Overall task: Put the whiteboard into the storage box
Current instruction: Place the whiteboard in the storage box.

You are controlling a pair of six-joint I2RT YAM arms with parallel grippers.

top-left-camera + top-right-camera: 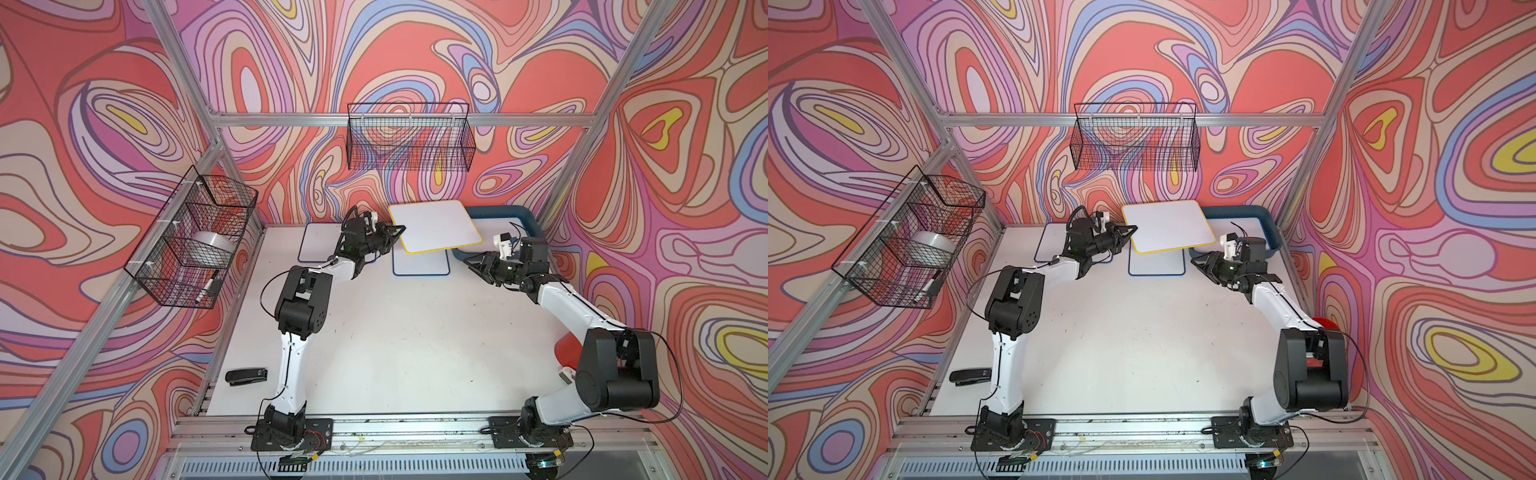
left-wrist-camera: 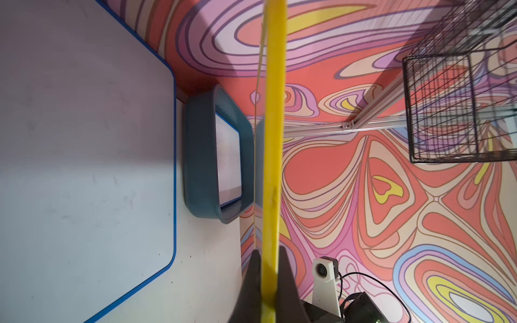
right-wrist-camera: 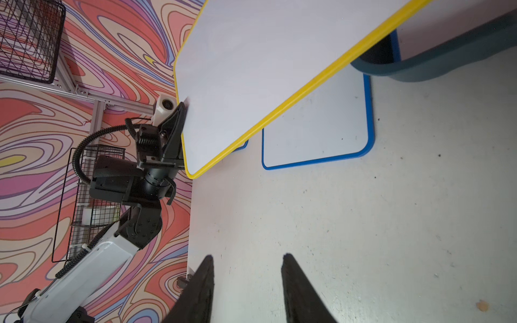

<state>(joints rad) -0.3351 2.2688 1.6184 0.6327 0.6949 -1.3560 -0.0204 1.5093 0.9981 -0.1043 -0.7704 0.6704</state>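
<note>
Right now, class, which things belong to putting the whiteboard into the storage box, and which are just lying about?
Job: yellow-edged whiteboard, left claw gripping it, storage box, blue-edged whiteboard.
Lying about: stapler, red cup, back wire basket, side wire basket.

No text, label, brand, number or sign can be read in any view. The yellow-edged rectangular whiteboard [image 1: 434, 224] shows a plain white face. The blue-edged rectangular whiteboard [image 2: 84, 167] lying on the white desk [image 1: 395, 332] bears only faint grey smudges that form no letters
</note>
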